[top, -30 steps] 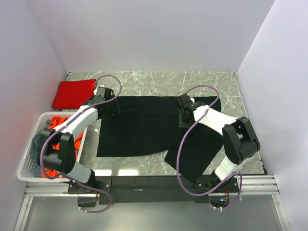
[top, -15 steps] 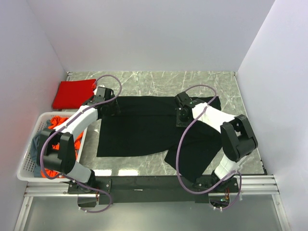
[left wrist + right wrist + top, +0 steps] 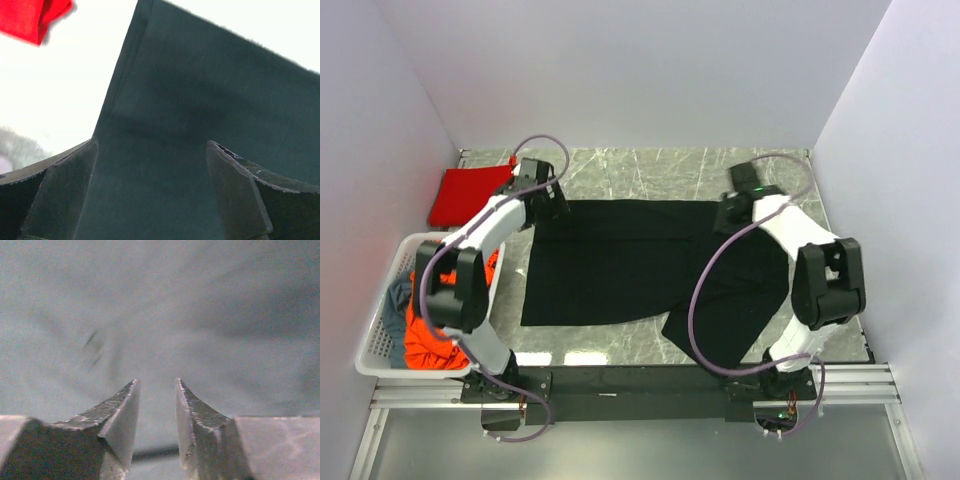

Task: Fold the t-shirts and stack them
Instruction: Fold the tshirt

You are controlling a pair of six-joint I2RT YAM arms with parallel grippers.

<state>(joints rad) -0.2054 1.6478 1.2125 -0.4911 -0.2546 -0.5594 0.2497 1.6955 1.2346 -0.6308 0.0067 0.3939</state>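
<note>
Top external view: the large black t-shirt [image 3: 620,265] lies spread across the marble table [image 3: 650,165]. The left gripper [image 3: 542,200] hangs over the shirt's far left corner, jaws spread wide and empty. The right gripper [image 3: 732,212], slightly parted with nothing between its fingers, sits near the far right corner. The bright red t-shirt [image 3: 465,195] lies folded beside the left one.
</note>
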